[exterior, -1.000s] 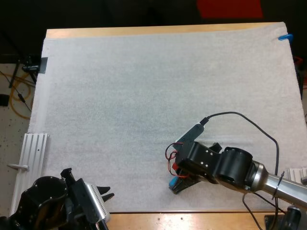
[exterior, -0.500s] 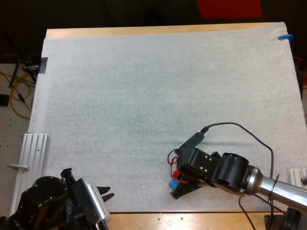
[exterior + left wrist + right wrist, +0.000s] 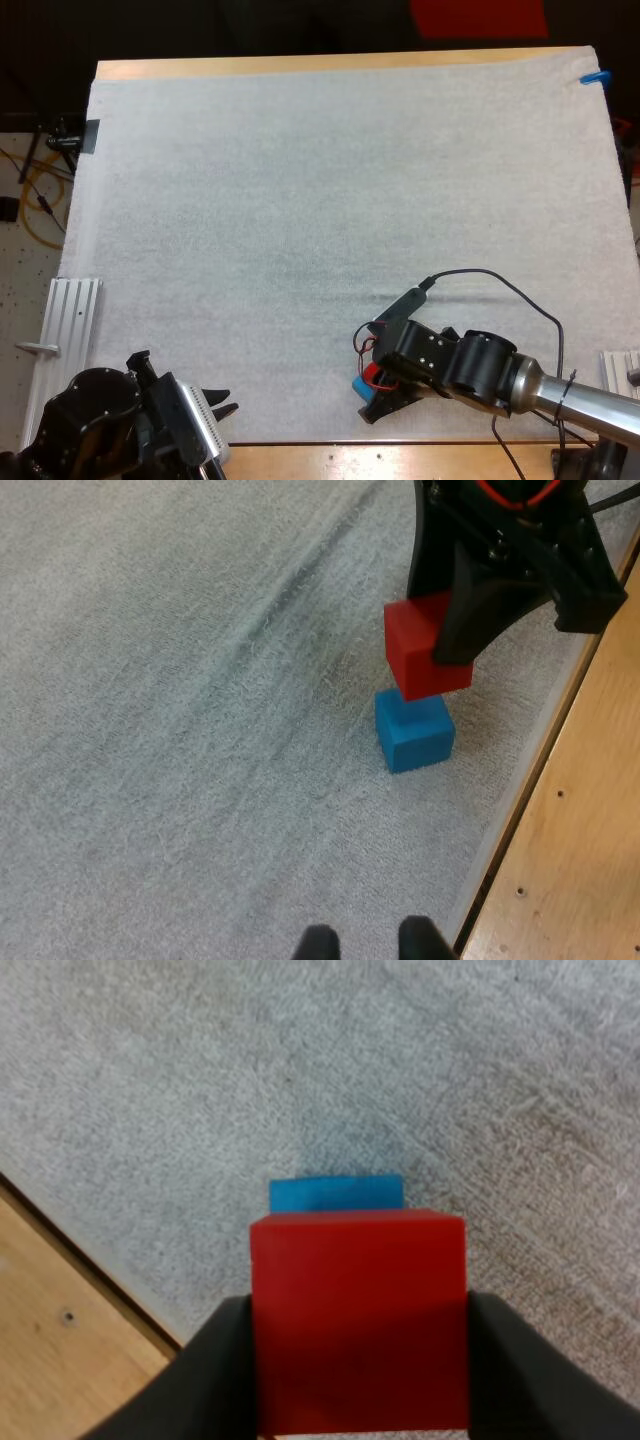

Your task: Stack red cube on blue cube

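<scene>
The red cube (image 3: 358, 1310) is pinched from both sides by my right gripper (image 3: 358, 1360), which is shut on it. Directly beneath it sits the blue cube (image 3: 335, 1194) on the white mat, its far edge peeking out past the red one. From the left wrist view the red cube (image 3: 425, 650) hangs right over the blue cube (image 3: 413, 730), slightly offset; I cannot tell whether they touch. In the high view the red cube (image 3: 372, 372), blue cube (image 3: 358, 384) and right gripper (image 3: 377, 388) are near the mat's front edge. My left gripper (image 3: 218, 405) rests at the front left, its fingers (image 3: 318, 944) apart and empty.
The mat's front edge and the bare wooden table strip (image 3: 570, 860) run close beside the cubes. A ribbed white metal piece (image 3: 68, 320) lies off the mat's left side.
My right arm has shifted toward the table's near edge and come lower, bringing the red cube down over the blue cube. The left arm has stayed still.
</scene>
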